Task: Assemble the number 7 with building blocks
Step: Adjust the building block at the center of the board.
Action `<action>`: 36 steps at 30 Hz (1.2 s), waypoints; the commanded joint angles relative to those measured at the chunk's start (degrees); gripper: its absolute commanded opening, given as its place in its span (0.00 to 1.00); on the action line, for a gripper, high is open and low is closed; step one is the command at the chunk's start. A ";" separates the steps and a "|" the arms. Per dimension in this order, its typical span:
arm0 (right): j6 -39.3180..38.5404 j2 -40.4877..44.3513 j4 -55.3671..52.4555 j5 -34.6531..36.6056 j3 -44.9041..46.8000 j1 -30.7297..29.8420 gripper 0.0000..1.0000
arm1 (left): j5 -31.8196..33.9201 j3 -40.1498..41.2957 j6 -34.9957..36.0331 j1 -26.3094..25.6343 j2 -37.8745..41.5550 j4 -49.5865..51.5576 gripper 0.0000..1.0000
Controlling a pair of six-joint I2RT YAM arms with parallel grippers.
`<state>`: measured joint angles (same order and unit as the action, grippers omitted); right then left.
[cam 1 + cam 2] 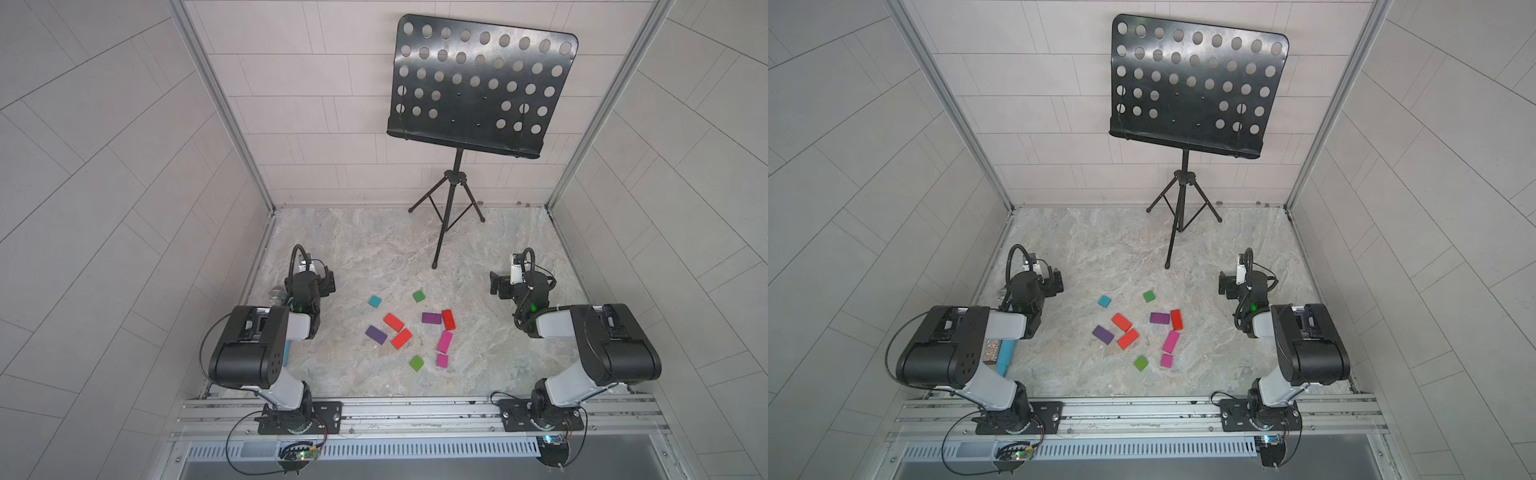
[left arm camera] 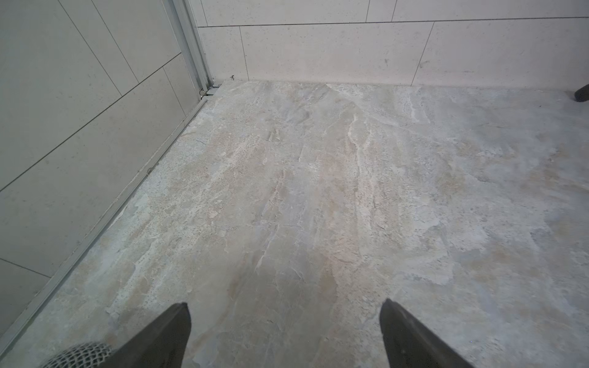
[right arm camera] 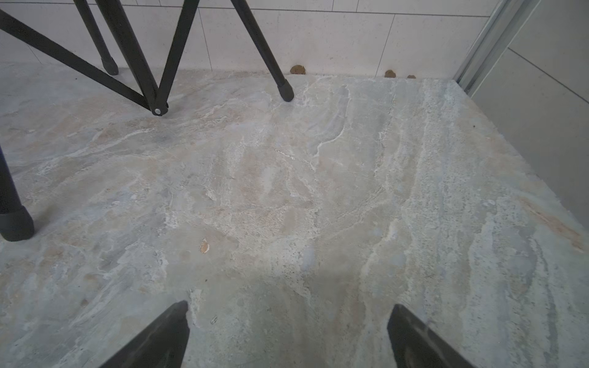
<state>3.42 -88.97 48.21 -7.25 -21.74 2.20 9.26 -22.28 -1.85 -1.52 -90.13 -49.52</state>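
Several building blocks lie flat mid-table in both top views, none in the wrist views. A teal square (image 1: 375, 301) and a green square (image 1: 419, 296) are farthest back. Two red rectangles (image 1: 393, 322) (image 1: 401, 339) and a purple one (image 1: 376, 335) sit left. A purple rectangle (image 1: 431, 318) lies crosswise against a red one (image 1: 448, 319). A magenta rectangle (image 1: 444, 342) and a magenta square (image 1: 442, 360) trail below them, roughly like the number 7. A green square (image 1: 416, 363) is in front. My left gripper (image 2: 285, 306) and right gripper (image 3: 290, 307) hover open and empty, away from the blocks.
A black music stand (image 1: 455, 195) stands on tripod legs (image 3: 285, 90) at the back, near my right gripper (image 1: 496, 284). A glittery silver cylinder (image 1: 275, 296) lies by the left wall behind my left gripper (image 1: 329, 281). A blue object (image 1: 1005, 354) lies under the left arm.
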 commanded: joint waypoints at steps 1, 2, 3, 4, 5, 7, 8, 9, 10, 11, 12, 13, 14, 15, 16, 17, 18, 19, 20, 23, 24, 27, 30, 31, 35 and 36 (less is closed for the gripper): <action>-0.98 1.14 0.06 0.56 -0.65 -0.16 1.00 | 0.59 -0.74 0.94 -0.21 -0.22 -1.88 1.00; -1.02 1.17 0.05 0.57 -0.61 -0.14 1.00 | 0.59 -0.74 0.89 -0.21 -0.22 -1.82 1.00; -0.96 1.17 0.05 0.57 -0.67 -0.14 1.00 | 0.54 -0.77 0.93 -0.20 -0.23 -1.90 1.00; -1.02 1.17 0.07 0.57 -0.56 -0.17 1.00 | 0.58 -0.83 0.90 -0.23 -0.22 -1.83 1.00; -0.98 1.17 0.10 0.59 -0.64 -0.16 1.00 | 0.55 -0.83 0.94 -0.22 -0.27 -1.84 1.00; -0.96 1.15 0.10 0.59 -0.65 -0.16 1.00 | 0.54 -0.83 0.92 -0.24 -0.29 -1.81 1.00; -0.98 1.17 0.10 0.61 -0.65 -0.15 1.00 | 0.59 -0.83 0.91 -0.23 -0.29 -1.81 1.00; -0.98 1.17 0.09 0.61 -0.73 -0.15 1.00 | 0.55 -0.83 0.97 -0.24 -0.29 -1.70 1.00; -0.97 1.17 0.07 0.58 -0.68 -0.12 1.00 | 0.57 -0.88 0.97 -0.17 -0.31 -1.70 1.00; -0.96 1.16 0.05 0.57 -0.60 -0.17 1.00 | 0.59 -0.90 0.95 -0.16 -0.31 -1.66 1.00; -0.96 1.17 0.07 0.57 -0.56 -0.15 1.00 | 0.59 -0.96 0.94 -0.19 -0.31 -1.66 1.00; -1.00 1.17 0.07 0.57 -0.65 -0.17 1.00 | 0.55 -0.92 0.95 -0.21 -0.31 -1.72 1.00; -1.01 1.17 0.05 0.59 -0.72 -0.13 1.00 | 0.58 -0.92 0.94 -0.16 -0.31 -1.72 1.00; -1.00 1.17 0.05 0.64 -0.75 -0.12 1.00 | 0.59 -0.92 0.91 -0.21 -0.31 -1.72 1.00; -0.94 1.08 -0.04 0.55 -0.72 -0.15 1.00 | 0.58 -0.91 0.88 -0.21 -0.31 -1.68 1.00; -0.93 1.14 -0.10 0.53 -0.76 -0.17 1.00 | 0.59 -0.90 0.89 -0.18 -0.31 -1.72 1.00; -1.01 1.17 -0.10 0.57 -0.76 -0.11 1.00 | 0.54 -0.84 0.90 -0.16 -0.30 -1.72 1.00; -0.97 1.17 -0.07 0.50 -0.76 -0.14 1.00 | 0.59 -0.91 0.91 -0.16 -0.31 -1.72 1.00; -0.90 1.09 -0.05 0.50 -0.76 -0.11 1.00 | 0.50 -0.89 0.94 -0.16 -0.27 -1.72 1.00; -0.89 1.16 -0.12 0.48 -0.76 -0.08 1.00 | 0.50 -0.83 0.96 -0.21 -0.31 -1.81 1.00; -0.91 1.16 -0.09 0.46 -0.76 -0.03 1.00 | 0.50 -0.83 0.94 -0.18 -0.27 -1.77 1.00; -0.95 1.16 -0.05 0.48 -0.76 -0.06 1.00 | 0.40 -0.83 0.96 -0.18 -0.25 -1.81 1.00; -0.93 1.25 0.05 0.48 -0.68 0.00 0.94 | 0.19 -0.68 0.90 -0.07 0.00 -1.81 1.00; -0.97 1.29 0.13 0.48 -0.47 -0.07 0.90 | -1.35 -0.85 0.97 0.08 0.46 -1.59 1.00; 0.41 7.77 -19.98 5.33 -9.21 -0.10 0.85 | -4.69 -11.34 1.35 0.11 8.36 24.27 1.00; -0.37 9.12 -28.71 5.52 -13.24 -0.08 0.85 | -4.32 -15.39 1.25 0.10 9.09 31.24 1.00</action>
<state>3.75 -85.65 37.23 -4.89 -25.87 2.20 6.52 -28.53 -1.41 -1.52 -85.84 -34.57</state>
